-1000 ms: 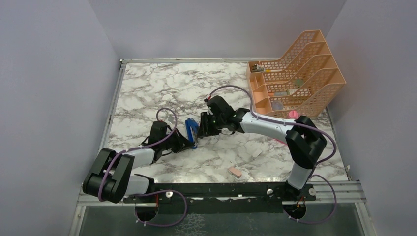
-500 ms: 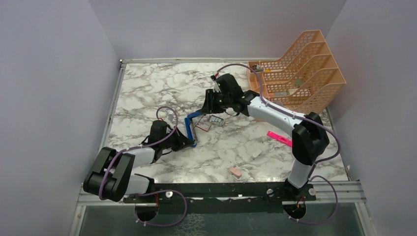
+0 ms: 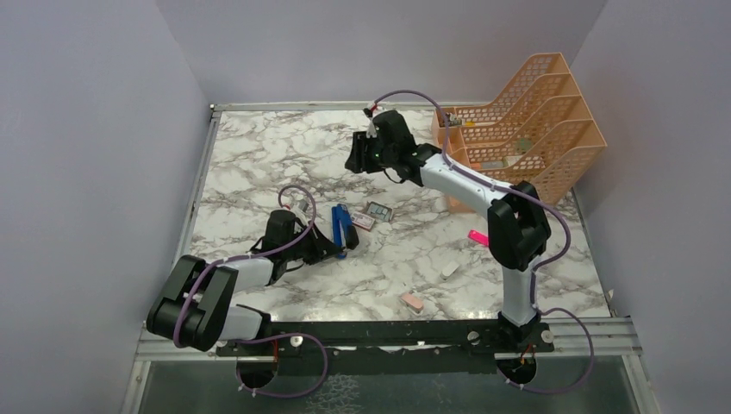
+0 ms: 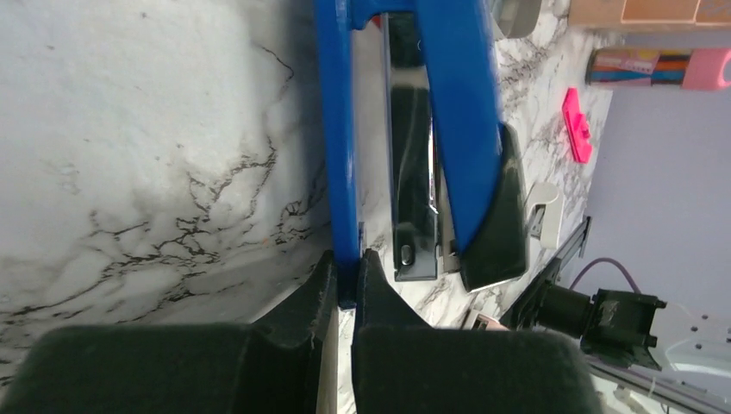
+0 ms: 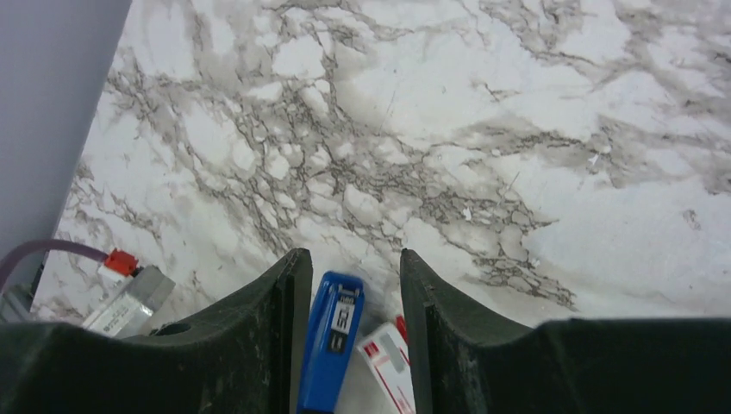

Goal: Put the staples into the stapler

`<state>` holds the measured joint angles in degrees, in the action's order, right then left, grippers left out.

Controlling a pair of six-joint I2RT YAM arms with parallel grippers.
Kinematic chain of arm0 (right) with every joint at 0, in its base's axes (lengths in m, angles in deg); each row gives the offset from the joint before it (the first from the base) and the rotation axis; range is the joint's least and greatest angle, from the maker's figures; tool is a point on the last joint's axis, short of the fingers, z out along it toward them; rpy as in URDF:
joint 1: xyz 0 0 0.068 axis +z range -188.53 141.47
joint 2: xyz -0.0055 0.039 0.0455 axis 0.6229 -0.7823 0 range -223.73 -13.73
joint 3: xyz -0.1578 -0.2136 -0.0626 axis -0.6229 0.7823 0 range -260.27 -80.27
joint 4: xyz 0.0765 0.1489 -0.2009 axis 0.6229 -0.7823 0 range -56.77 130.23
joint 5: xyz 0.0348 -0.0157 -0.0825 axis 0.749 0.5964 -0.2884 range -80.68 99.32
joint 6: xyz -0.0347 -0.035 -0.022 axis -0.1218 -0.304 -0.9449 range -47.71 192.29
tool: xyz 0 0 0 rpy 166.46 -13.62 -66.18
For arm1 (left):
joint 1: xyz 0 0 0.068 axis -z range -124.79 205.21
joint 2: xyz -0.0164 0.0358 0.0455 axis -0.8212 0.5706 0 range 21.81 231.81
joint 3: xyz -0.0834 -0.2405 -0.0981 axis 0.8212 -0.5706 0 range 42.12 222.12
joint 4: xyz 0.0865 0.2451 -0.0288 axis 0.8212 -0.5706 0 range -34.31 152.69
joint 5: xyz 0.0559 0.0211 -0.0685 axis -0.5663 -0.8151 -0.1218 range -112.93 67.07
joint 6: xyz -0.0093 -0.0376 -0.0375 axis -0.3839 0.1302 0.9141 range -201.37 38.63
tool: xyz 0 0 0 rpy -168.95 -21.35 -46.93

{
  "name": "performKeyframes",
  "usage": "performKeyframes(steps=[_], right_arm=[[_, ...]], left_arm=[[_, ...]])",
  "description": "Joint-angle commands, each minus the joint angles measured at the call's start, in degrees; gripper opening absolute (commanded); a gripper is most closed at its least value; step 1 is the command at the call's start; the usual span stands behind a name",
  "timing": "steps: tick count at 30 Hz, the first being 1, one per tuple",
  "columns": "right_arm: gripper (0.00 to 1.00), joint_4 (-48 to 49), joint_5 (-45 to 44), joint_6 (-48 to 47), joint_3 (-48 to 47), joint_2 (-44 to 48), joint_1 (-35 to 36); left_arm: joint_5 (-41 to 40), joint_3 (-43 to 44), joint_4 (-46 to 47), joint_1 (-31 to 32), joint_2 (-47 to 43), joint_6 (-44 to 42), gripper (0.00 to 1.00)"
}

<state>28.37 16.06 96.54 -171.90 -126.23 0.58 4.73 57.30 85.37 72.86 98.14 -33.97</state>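
Observation:
The blue stapler (image 3: pixel 343 228) lies on the marble table in the top view. In the left wrist view its thin blue base (image 4: pixel 340 129), silvery channel (image 4: pixel 412 172) and blue cover with a black end (image 4: pixel 465 129) lie spread apart. My left gripper (image 3: pixel 323 246) is shut on the end of the blue base (image 4: pixel 346 280). The pink-and-white staples box (image 3: pixel 362 221) and the grey tray (image 3: pixel 377 210) lie just right of the stapler. My right gripper (image 3: pixel 355 160) is open and empty, held high over the table's far middle. Its wrist view (image 5: pixel 347 267) looks down on the stapler (image 5: pixel 332 345) and the box (image 5: pixel 388 358).
An orange desk organizer (image 3: pixel 517 129) stands at the back right. A pink box cutter lies right of the middle, partly behind the right arm. A salmon eraser (image 3: pixel 411 302) and a small white scrap (image 3: pixel 450 270) lie near the front edge. Side walls close in the table.
My right gripper left the stapler and moved up and back. The cover it had swung up has dropped beside the base. The left gripper has kept its hold.

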Motion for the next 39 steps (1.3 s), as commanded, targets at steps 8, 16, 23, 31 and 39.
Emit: performKeyframes(steps=[8,16,23,31,39], right_arm=[[0.51,3.3,0.5,-1.9,-2.1,-4.3,-0.3],[0.79,0.0,15.9,4.2,16.4,8.2,0.3],[0.86,6.2,18.3,11.2,29.9,13.5,6.0],[0.76,13.6,16.2,17.5,31.4,9.0,10.4],[0.36,9.9,8.3,19.9,27.3,7.2,10.9]], left_arm=[[-2.1,-1.9,-7.6,1.2,0.6,-3.2,0.00],[-2.4,-0.6,-7.9,1.2,0.3,-0.3,0.00],[-1.4,0.5,-7.2,1.2,2.3,0.2,0.00],[-0.7,0.7,-7.1,1.2,3.0,-0.1,0.00],[-0.3,0.5,-7.0,1.2,3.5,-0.8,0.00]])
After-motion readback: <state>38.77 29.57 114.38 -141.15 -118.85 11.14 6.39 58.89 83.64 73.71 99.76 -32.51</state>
